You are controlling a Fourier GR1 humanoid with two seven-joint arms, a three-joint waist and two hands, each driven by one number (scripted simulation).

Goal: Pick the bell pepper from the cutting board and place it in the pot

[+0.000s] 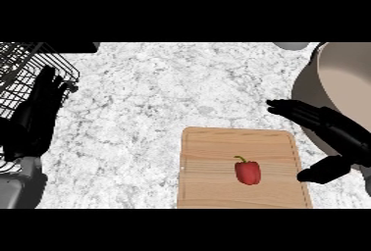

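A red bell pepper (pixel 248 172) with a short green stem lies right of centre on the pale wooden cutting board (pixel 210 166), stem pointing away. The wide grey pot (pixel 340 83) sits beyond the board's far right corner.

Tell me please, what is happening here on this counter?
A robot is about to pick up a red bell pepper, which lies untouched on the wooden cutting board. Its right hand hovers open beside the board's right edge, in front of the pot. The left hand rests open at the left, by a wire rack.
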